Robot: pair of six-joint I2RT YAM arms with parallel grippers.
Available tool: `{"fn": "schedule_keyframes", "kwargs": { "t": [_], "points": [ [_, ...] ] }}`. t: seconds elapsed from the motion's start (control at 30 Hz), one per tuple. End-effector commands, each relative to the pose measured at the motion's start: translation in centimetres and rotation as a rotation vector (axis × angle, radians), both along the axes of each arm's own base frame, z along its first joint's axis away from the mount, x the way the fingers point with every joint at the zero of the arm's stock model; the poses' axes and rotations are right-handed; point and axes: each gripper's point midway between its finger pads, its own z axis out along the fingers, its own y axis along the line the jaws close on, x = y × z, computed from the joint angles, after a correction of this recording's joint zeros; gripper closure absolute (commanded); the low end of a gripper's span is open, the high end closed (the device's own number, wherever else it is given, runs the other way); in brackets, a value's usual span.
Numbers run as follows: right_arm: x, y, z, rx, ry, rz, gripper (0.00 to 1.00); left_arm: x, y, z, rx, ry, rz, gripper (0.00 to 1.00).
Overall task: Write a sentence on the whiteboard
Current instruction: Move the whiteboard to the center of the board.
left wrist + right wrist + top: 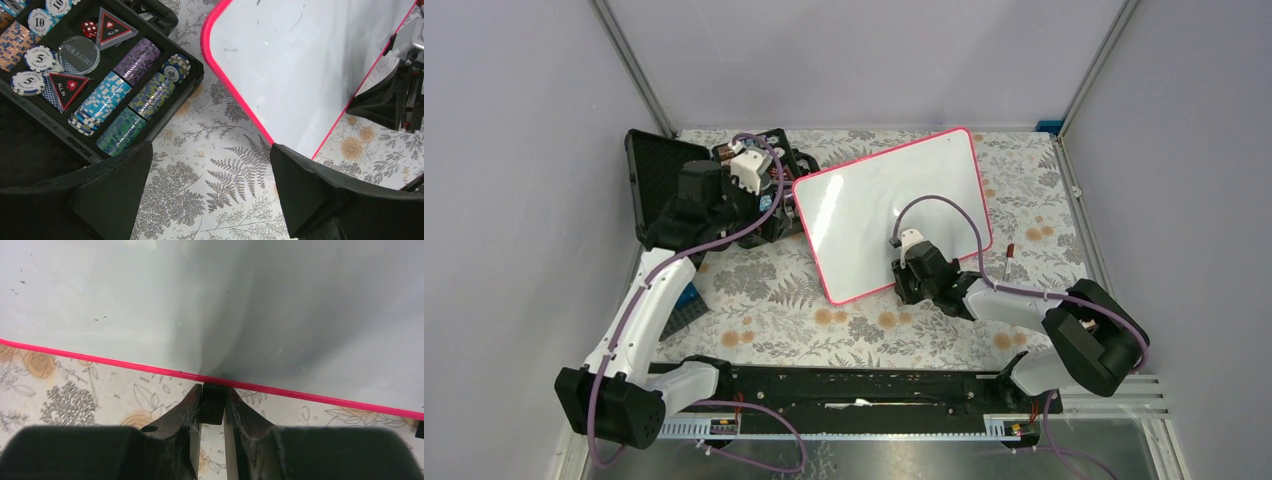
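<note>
The whiteboard [884,205] lies tilted on the floral tablecloth, white with a pink-red rim. Its face is blank apart from a few specks; no sentence shows. It also shows in the left wrist view [300,65] and the right wrist view [210,300]. My right gripper [906,290] is at the board's near edge, shut on a small black clip [214,407] set against the rim. My left gripper [210,155] is open and empty above the cloth, between the black case [170,120] and the board's left corner; it also shows in the top view [769,200].
The open black case [656,180] of poker chips [125,85] lies at the back left. A thin pen-like thing with a red tip [1009,258] lies right of the board. A blue object [686,302] sits under the left arm. Grey walls enclose the table.
</note>
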Motion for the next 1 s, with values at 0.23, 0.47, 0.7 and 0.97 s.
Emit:
{"fn": "schedule_keyframes", "kwargs": {
  "t": [0.23, 0.47, 0.7, 0.97],
  "points": [
    [-5.3, 3.6, -0.2, 0.085, 0.083, 0.236, 1.0, 0.2, 0.2, 3.8, -0.034, -0.085, 0.042, 0.01],
    [-6.2, 4.8, 0.3, 0.097, 0.073, 0.287, 1.0, 0.1, 0.4, 4.0, -0.034, -0.089, 0.05, 0.01],
    [-7.0, 5.1, 0.1, 0.115, 0.094, 0.317, 0.95, 0.3, 0.2, 4.0, -0.039, -0.081, 0.048, 0.01],
    [-6.2, 5.1, 1.3, 0.105, 0.048, 0.319, 0.31, 0.0, 0.1, 4.1, -0.029, -0.066, 0.026, 0.01]
  ]
}}
